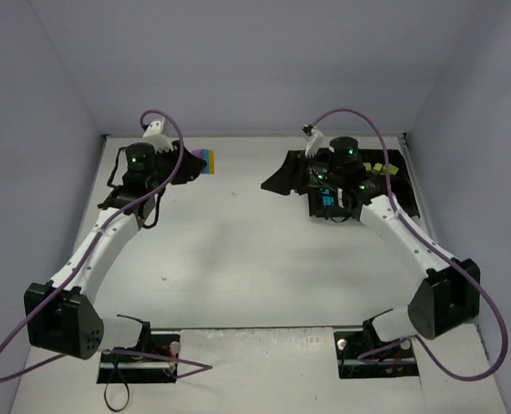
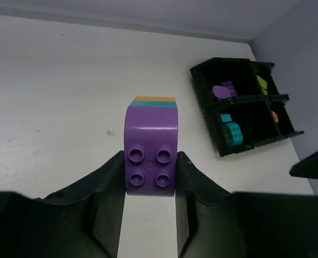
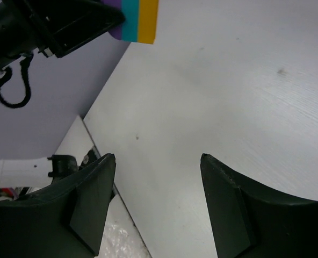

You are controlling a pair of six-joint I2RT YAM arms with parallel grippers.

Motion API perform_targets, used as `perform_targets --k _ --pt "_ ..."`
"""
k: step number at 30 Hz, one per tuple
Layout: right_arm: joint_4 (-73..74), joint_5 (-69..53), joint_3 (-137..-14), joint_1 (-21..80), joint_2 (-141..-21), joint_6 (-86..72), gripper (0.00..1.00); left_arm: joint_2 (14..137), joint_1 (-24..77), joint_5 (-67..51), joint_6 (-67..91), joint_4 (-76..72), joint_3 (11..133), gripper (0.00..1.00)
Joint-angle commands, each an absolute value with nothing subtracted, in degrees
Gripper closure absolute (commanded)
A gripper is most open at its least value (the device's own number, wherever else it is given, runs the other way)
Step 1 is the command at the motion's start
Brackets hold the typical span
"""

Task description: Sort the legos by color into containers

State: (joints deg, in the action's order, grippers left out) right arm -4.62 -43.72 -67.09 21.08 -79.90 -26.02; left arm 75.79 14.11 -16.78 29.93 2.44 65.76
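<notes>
Holding a purple brick (image 2: 151,156) by its two sides in the left gripper (image 2: 151,166), black fingers (image 2: 109,188) closed tight on it. Four studs toward the wrist camera, rounded back turned away. Against its far end a cyan brick (image 2: 154,104) and then an orange brick (image 2: 154,99), all three in one row. From above, only a small striped block at the far left part of the white table (image 1: 238,259), near the back wall (image 1: 255,69). Cannot tell whether resting on the table or lifted a little.

Well apart to the right, a black tray (image 2: 239,100) with four compartments. In the left wrist view, purple pieces (image 2: 223,90) in the far left compartment and green pieces (image 2: 262,83) in the one beside it. Cyan pieces (image 2: 231,131) in the near left one, and something orange (image 2: 274,115) in the last, mostly hidden by the divider.

Over the tray in the top view, the right arm (image 1: 411,241). Right gripper (image 3: 156,177) with fingers (image 3: 92,204) standing wide, nothing between them, only bare table below. At the top edge of the right wrist view, the same striped row, held in the left gripper.
</notes>
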Motion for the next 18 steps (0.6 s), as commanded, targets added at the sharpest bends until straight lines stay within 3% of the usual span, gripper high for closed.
perform_targets --k 1,10,18 --pt "-15.3 -51.5 -71.1 23.1 -81.8 -27.8 0.39 72.1 12.7 -32.6 28.1 -9.8 62.2 1.0" --pt "-19.3 -57.1 -76.2 28.3 -88.1 -26.6 0.39 66.0 12.7 -52.1 34.4 -28.6 53.2 1.0" --pt "-22.4 -59.2 -76.9 29.7 -90.5 -26.3 0.42 62.9 12.7 -56.2 38.5 -34.5 50.5 1.0"
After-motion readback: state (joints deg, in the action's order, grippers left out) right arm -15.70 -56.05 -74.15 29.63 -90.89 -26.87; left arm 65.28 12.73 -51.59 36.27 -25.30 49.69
